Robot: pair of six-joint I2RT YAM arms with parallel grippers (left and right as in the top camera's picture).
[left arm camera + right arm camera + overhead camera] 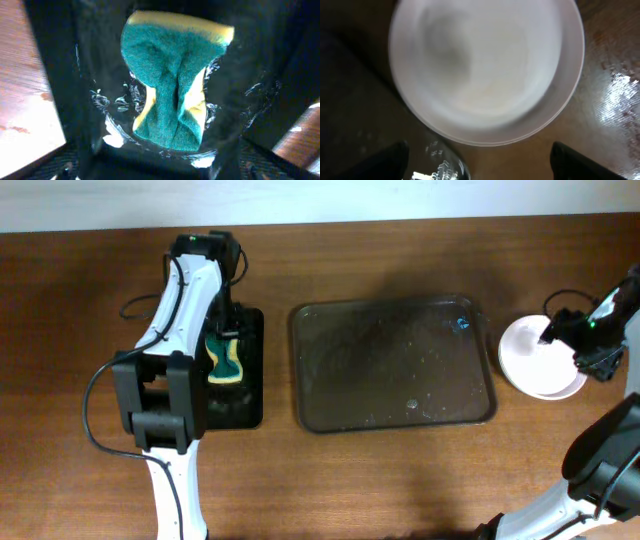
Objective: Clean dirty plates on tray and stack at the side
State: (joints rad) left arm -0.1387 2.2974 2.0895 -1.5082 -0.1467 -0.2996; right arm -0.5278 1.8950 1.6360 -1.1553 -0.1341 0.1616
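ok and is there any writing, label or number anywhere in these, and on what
No text can be read in any view.
The tray: a small blue speck near one corner, too small to tell whether it is a mark or a glint.
The plates, the sponge and the black tray: plain, no print showing.

tray [380, 360] — dark brown, wet | plates [530, 360] — white, stacked just right
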